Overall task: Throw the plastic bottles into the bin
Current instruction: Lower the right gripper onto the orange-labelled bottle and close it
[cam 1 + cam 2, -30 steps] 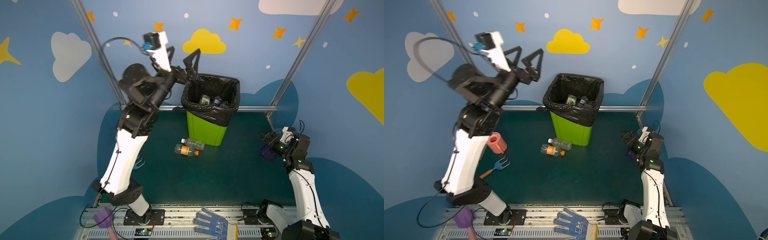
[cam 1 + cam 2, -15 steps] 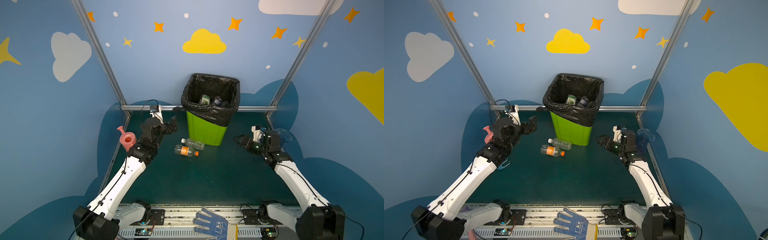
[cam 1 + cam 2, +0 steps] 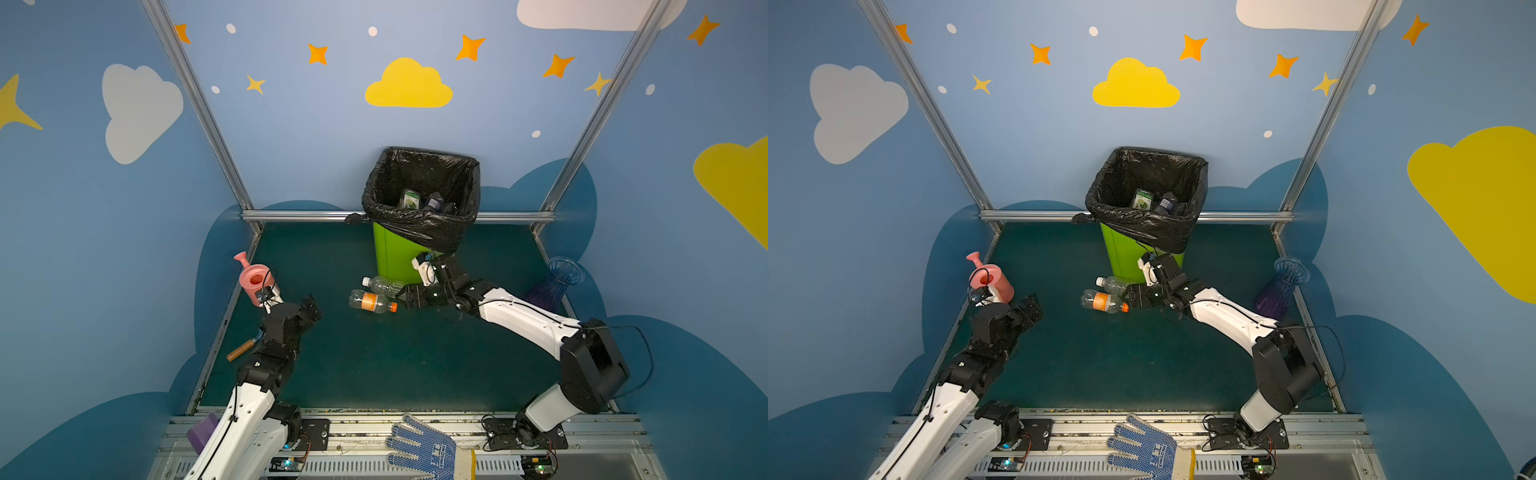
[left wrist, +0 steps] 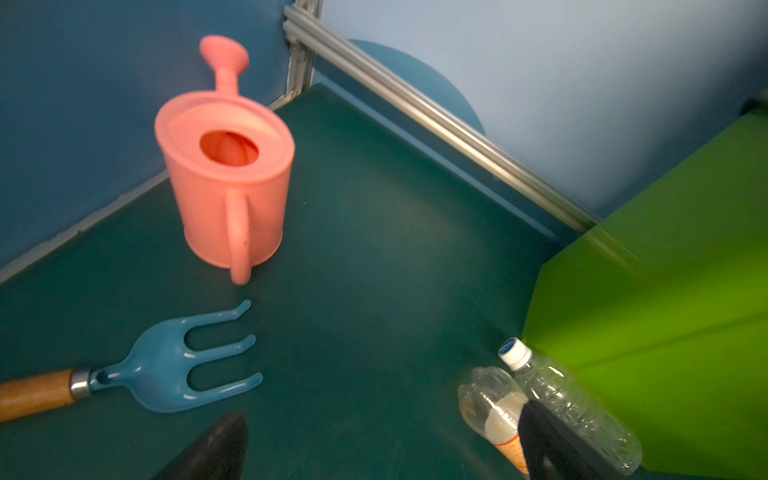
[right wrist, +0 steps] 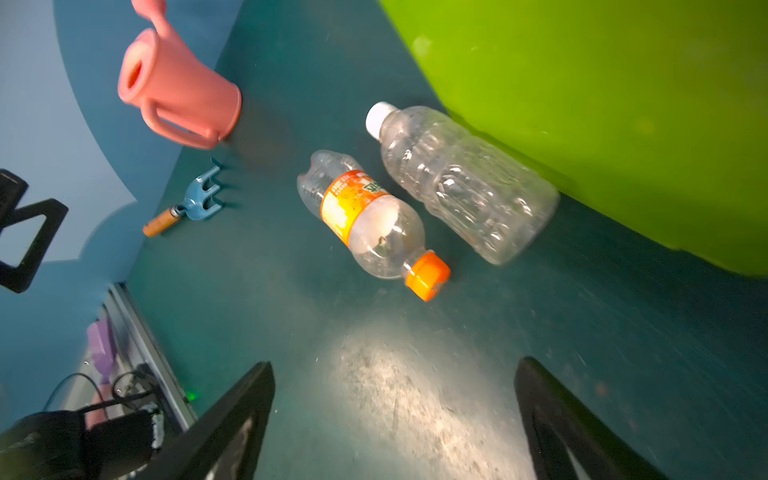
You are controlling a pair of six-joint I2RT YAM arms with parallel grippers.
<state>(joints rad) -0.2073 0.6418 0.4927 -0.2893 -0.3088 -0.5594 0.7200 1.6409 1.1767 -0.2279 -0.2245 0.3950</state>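
Right tool (image 3: 405, 298) now beside orange-capped bottle (image 3: 371, 301)

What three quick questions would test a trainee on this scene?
1. True or false: the orange-capped bottle and the white-capped bottle both lie on their sides.
2. Which lies nearer the bin? A) orange-capped B) white-capped
3. Fill in: the ___ gripper is nearest those bottles.

Key: 1 true; 2 B; 3 right gripper.
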